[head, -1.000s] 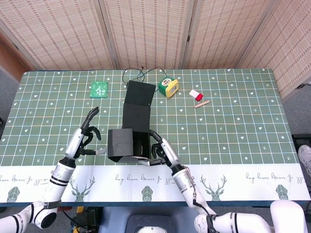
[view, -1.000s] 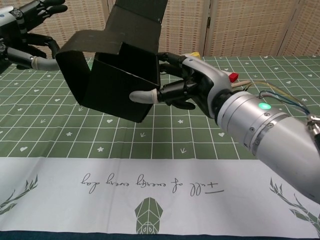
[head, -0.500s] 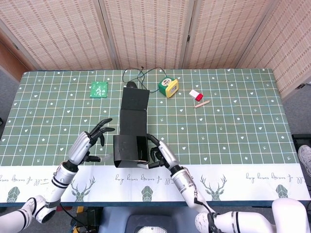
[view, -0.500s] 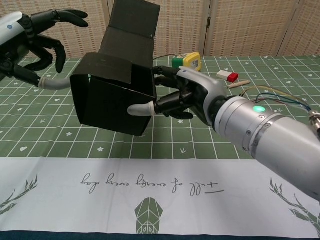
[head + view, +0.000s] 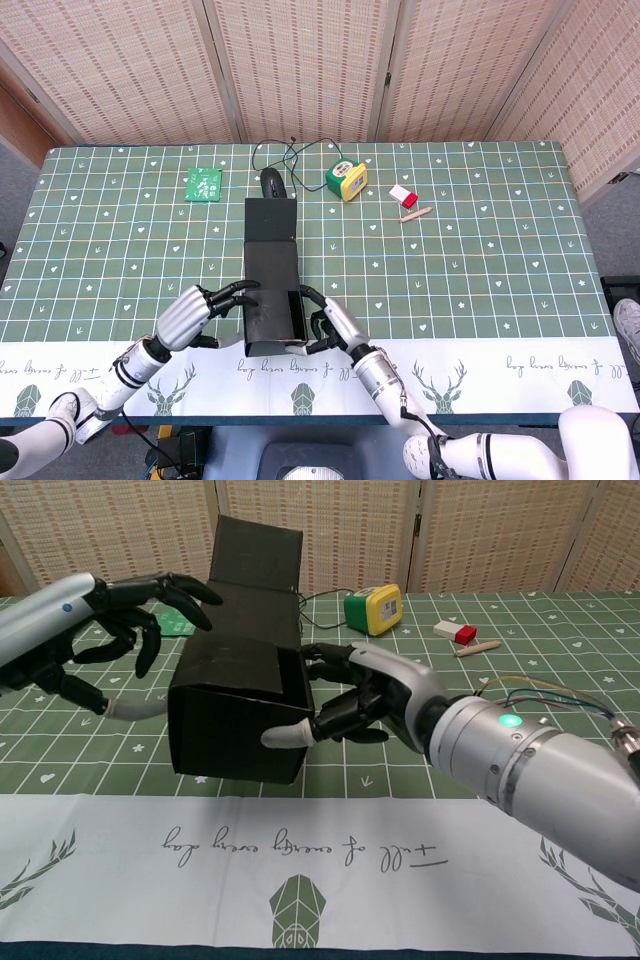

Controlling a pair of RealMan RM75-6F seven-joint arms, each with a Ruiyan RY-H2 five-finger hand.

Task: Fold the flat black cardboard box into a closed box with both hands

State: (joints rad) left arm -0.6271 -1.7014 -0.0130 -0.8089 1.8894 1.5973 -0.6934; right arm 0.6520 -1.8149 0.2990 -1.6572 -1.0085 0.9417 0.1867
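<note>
Partly folded black cardboard box (image 5: 270,300) being lowered in the air above the green patterned tabletop (image 5: 480,250) near its 6 o'clock edge, body upright, long lid flap (image 5: 270,222) reaching toward 12 o'clock. Judged light, thin-walled and stiff along the panels, weak at the creases; smooth faces likely to slip under polished fingertips. Best held by opposing side walls near the lower corners, leaving the lid flap free to swing; excess squeeze likely to bow the walls.

Right hand (image 5: 375,695) grasping the box at its 3 o'clock wall: thumb along the front face, fingers (image 5: 325,655) hooked over the upper edge. Left hand (image 5: 120,630) at the 9 o'clock side, fingers (image 5: 185,588) spread and arched over the top corner, thumb low by the side wall; firm contact cannot be told, nothing enclosed.

Green and yellow tape measure (image 5: 346,178) lying well apart toward 12 o'clock.
</note>
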